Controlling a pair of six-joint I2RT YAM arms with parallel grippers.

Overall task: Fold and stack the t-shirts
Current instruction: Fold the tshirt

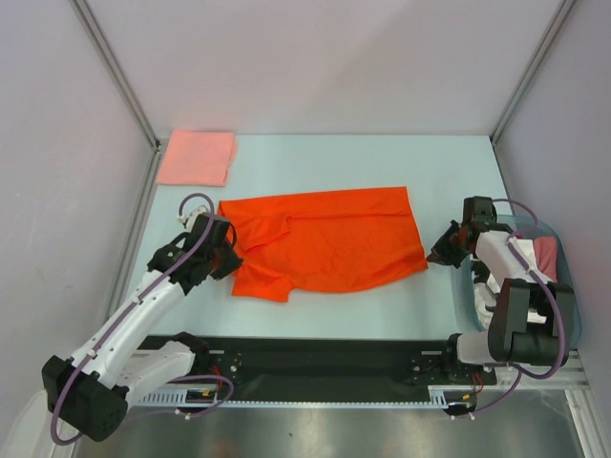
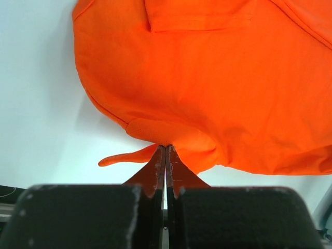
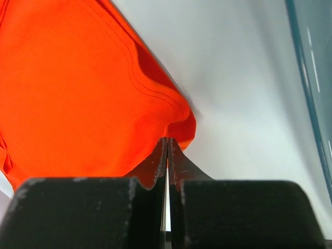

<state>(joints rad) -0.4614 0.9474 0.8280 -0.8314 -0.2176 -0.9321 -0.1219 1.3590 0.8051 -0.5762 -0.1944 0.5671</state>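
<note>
A bright orange-red t-shirt lies spread across the middle of the table, one sleeve toward the front left. My left gripper is at its left edge. In the left wrist view that gripper is shut, and a bunched bit of the orange cloth is pinched at its tips. My right gripper is at the shirt's front right corner. The right wrist view shows this gripper shut on the curled hem of the shirt. A folded salmon-pink t-shirt lies flat at the back left.
A translucent blue-green tub stands at the right edge beside the right arm, with pink cloth inside; its wall shows in the right wrist view. Grey walls close off the table's back and sides.
</note>
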